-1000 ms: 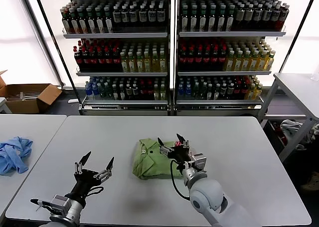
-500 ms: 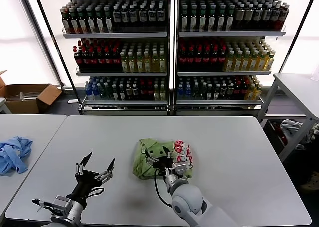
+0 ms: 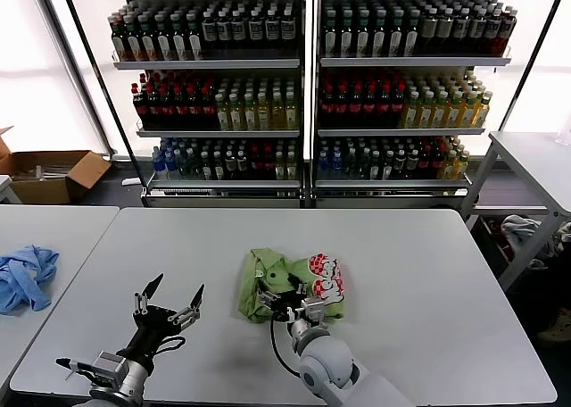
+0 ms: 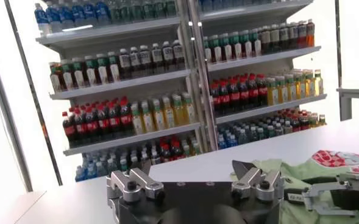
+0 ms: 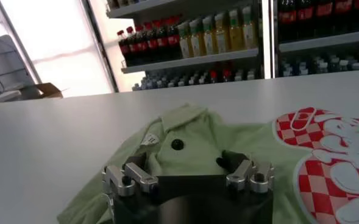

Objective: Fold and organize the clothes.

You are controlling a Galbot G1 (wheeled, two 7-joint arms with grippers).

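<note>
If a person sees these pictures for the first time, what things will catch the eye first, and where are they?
The eye goes first to the light green T-shirt bunched in the middle of the white table, its red-and-white graphic facing up on the robot's right side. The right gripper sits open at the shirt's near edge, while the left gripper hovers open over bare table to the left. Behind stand bright shelves of bottles, and a light blue garment lies on the neighbouring table.
</note>
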